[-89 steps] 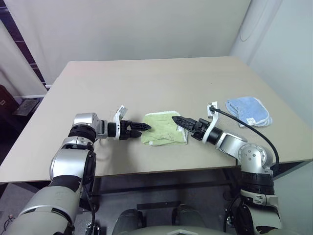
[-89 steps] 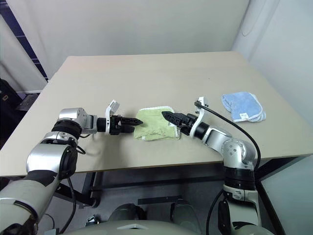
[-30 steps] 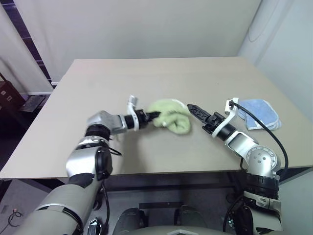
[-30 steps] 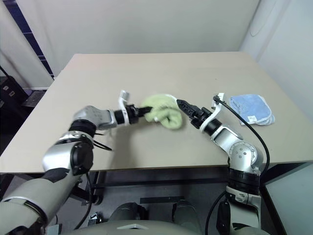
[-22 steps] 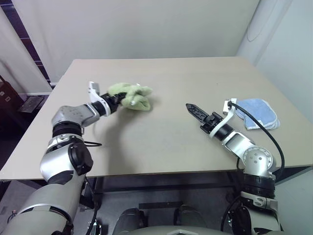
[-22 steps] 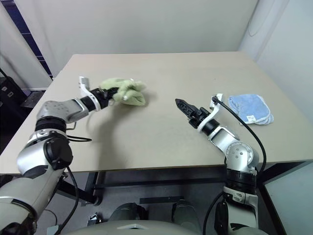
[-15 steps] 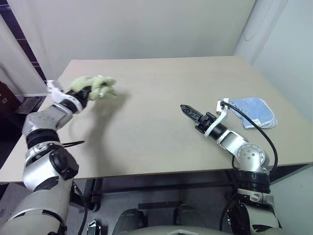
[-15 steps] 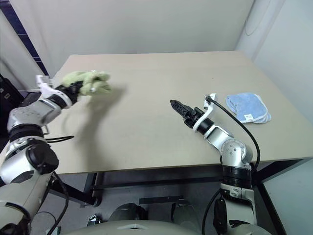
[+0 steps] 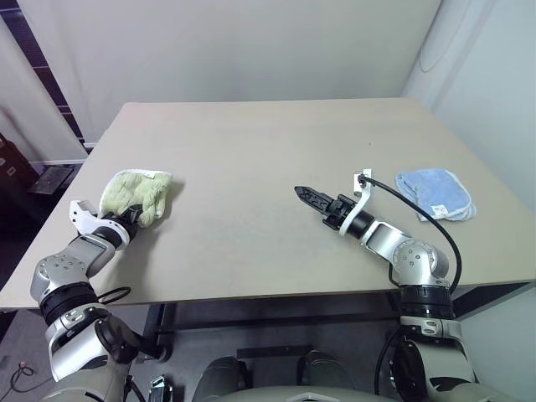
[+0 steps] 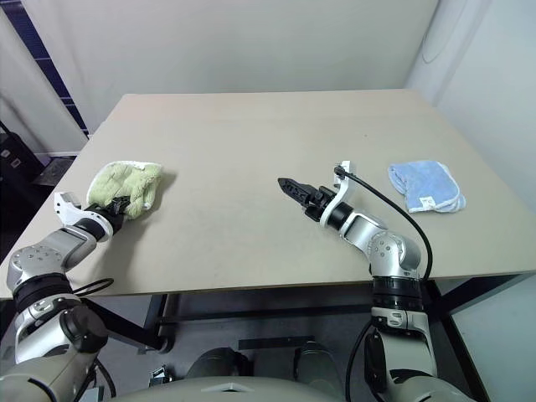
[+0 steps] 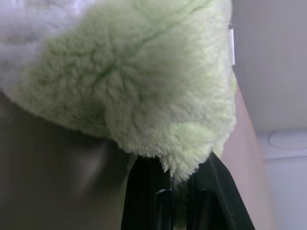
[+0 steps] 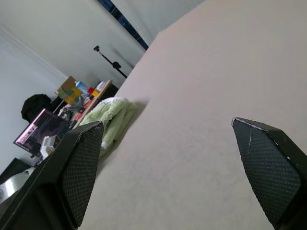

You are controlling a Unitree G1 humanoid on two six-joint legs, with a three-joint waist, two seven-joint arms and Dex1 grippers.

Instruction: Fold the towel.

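The towel (image 9: 136,193) lies bunched at the table's (image 9: 268,151) left edge; the left wrist view shows the left gripper (image 11: 178,201) pinching its fringe. Right gripper (image 9: 306,195) hovers mid-table, spread wide, empty. A blue cloth (image 9: 435,193) lies far right

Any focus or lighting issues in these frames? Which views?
Left wrist view: the towel sits so close that its upper edge washes out pale and the background is soft. Right wrist view: the right gripper's fingers loom large and soft-edged, and the room behind looks dim beside the bright table. Head views: even light, with a soft shadow beside the towel on the table.
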